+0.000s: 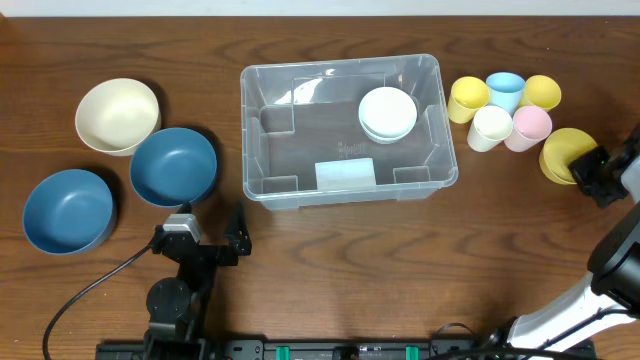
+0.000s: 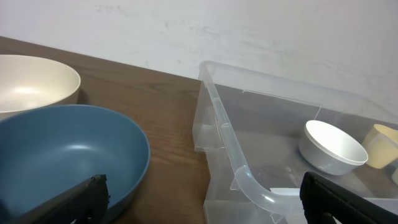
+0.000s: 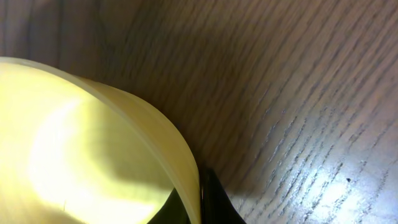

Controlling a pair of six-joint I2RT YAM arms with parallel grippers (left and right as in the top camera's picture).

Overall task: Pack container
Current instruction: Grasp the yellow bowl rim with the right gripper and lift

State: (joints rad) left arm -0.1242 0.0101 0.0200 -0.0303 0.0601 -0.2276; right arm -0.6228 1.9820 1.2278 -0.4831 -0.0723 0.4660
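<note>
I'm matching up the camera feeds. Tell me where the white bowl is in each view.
Overhead: white bowl inside the container, in its far right part.
Left wrist: right of centre, on the container's floor.
Right wrist: not in it; only a yellow bowl and the table.
Shared landmark: the container, in overhead and left wrist; the table in all three.

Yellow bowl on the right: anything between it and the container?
Yes. The pink cup and white cup stand between the yellow bowl and the right wall of the container. A flat slide would likely hit them; lifting over looks open.
</note>
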